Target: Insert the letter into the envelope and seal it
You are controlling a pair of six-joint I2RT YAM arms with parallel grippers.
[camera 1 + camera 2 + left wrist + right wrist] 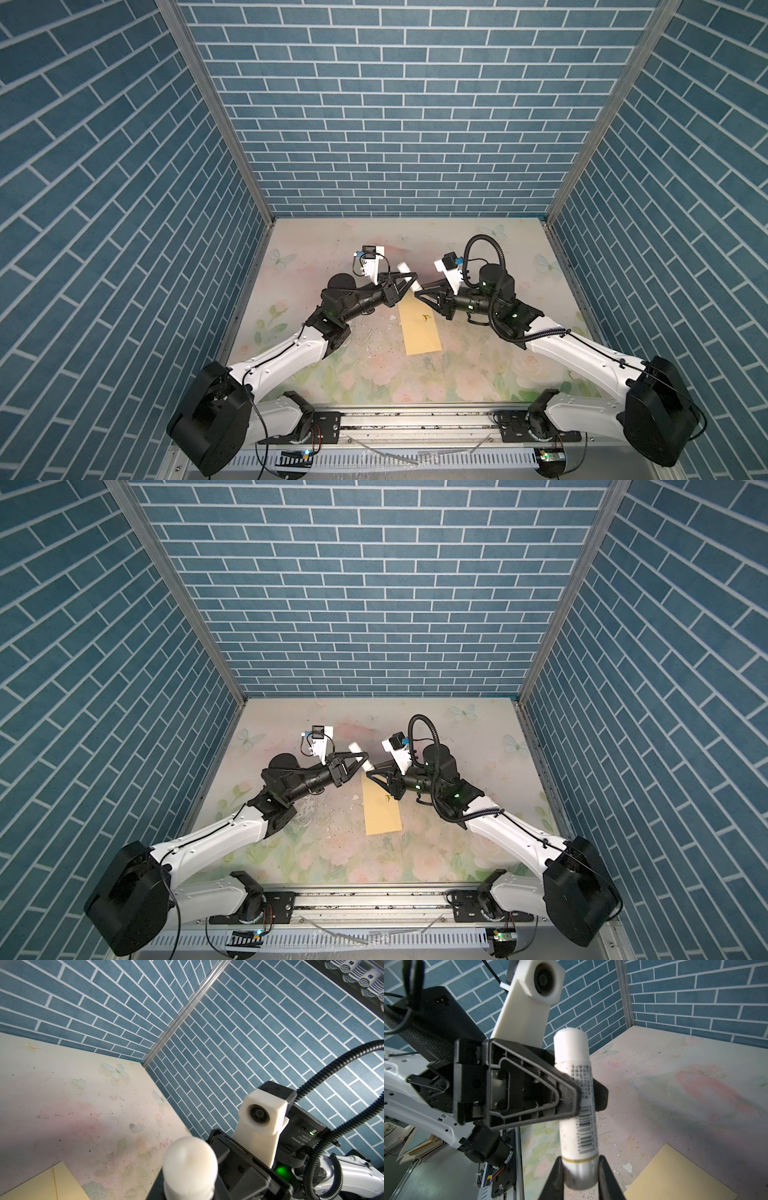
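One envelope, one glue stick, two grippers. The left gripper is clamped round the middle of the white glue stick. The right gripper pinches the stick's grey end, its jaws only narrowly apart. Well beneath both grippers, the envelope lies flat on the table. It is long and plain yellow, with a small dark mark near the right gripper.

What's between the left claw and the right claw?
A white glue stick: the left claw clamps its middle and the right claw grips its silver end. Clearest in the right wrist view.
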